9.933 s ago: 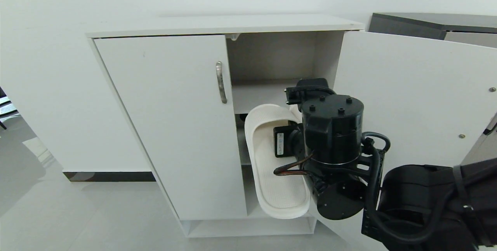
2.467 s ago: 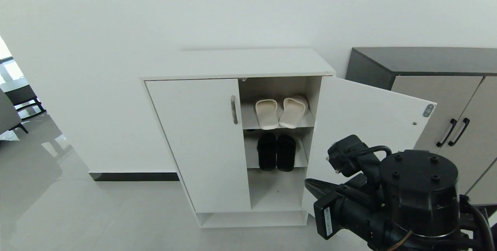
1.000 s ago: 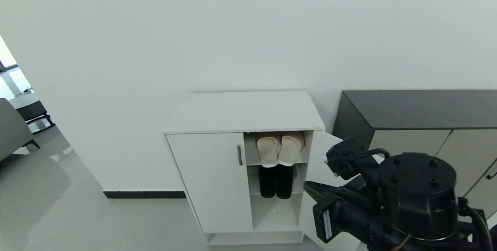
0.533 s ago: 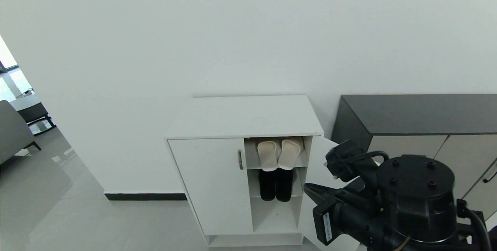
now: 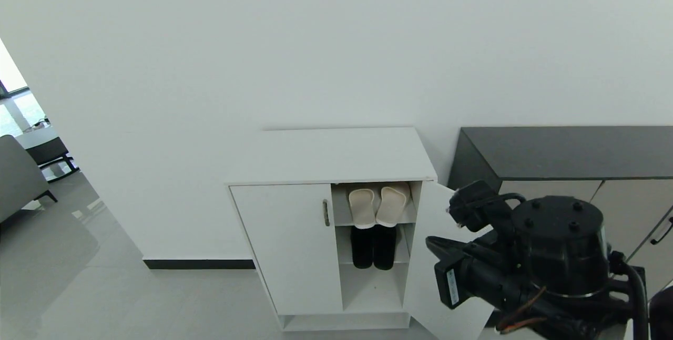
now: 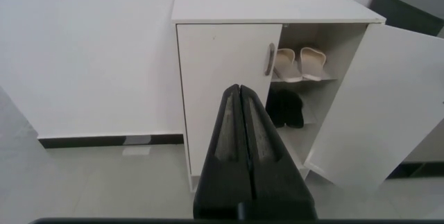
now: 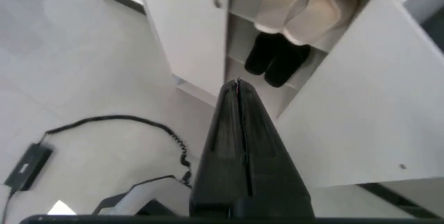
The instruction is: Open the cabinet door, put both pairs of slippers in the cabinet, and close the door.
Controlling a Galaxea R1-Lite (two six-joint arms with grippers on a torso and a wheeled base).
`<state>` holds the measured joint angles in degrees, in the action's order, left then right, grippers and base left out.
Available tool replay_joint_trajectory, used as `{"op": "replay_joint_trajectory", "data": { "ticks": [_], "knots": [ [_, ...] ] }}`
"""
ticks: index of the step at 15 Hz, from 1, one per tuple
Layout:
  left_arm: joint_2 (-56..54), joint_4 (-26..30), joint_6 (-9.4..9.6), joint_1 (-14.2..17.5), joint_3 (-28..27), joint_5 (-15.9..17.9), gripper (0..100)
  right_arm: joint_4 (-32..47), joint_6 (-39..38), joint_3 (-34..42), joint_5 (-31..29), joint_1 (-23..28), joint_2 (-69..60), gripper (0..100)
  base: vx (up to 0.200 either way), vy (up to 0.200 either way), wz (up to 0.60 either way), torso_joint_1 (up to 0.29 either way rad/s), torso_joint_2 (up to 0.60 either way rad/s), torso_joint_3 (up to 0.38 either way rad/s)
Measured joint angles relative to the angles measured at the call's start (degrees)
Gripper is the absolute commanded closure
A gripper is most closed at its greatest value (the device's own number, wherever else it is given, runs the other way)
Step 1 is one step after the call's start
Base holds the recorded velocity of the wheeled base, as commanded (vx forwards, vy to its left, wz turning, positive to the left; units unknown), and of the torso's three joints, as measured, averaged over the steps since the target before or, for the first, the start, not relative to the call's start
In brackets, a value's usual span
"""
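Left hand: my left gripper (image 6: 240,89) is clenched, its two fingers pressed flat together with nothing between them. It hangs in the air, well back from the cabinet (image 5: 336,153).
Right hand: my right gripper (image 7: 238,84) is clenched the same way and is empty. It points toward the open side of the cabinet, well apart from it.
Below the right hand: a black cable (image 7: 111,118) and a small black box (image 7: 28,167) lie on the grey floor.
Open door: ahead of the right gripper and to its outer side, the right door (image 6: 388,106) stands swung wide.
Closed door: straight ahead of the left gripper, the left door (image 6: 222,78) is flat against the frame, and its metal handle (image 6: 270,59) is at the inner edge.
Pale slippers: this pair (image 5: 390,206) sits side by side on the upper shelf, beyond both grippers.
Black slippers: this pair (image 5: 372,248) sits on the shelf directly below, the two touching.
Farther right: a dark sideboard (image 5: 568,151) stands just beside the cabinet, against the same wall.
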<state>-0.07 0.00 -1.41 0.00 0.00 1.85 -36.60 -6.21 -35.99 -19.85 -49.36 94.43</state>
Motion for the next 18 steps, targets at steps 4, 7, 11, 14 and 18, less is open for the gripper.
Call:
{"op": "replay_joint_trajectory", "data": {
  "ticks": [4,7,11,14,18],
  "knots": [
    [0.0,0.0,-0.06,0.0,0.0,0.0,100,0.0,2.4,-1.5,8.0,16.3,2.0,100,0.000,0.000,0.00,0.000,0.00,0.000],
    [0.0,0.0,-0.06,0.0,0.0,0.0,100,0.1,4.5,-3.8,13.5,28.4,5.1,100,0.000,0.000,0.00,0.000,0.00,0.000],
    [0.0,0.0,-0.06,0.0,0.0,0.0,100,0.1,5.9,-7.7,18.6,39.8,9.9,100,0.000,0.000,0.00,0.000,0.00,0.000],
    [0.0,0.0,-0.06,0.0,0.0,0.0,100,0.1,6.4,-9.7,20.1,44.7,13.0,100,0.000,0.000,0.00,0.000,0.00,0.000],
    [0.0,0.0,-0.06,0.0,0.0,0.0,100,0.1,6.5,-11.8,22.3,48.0,17.9,100,0.000,0.000,0.00,0.000,0.00,0.000]
  ]
}}
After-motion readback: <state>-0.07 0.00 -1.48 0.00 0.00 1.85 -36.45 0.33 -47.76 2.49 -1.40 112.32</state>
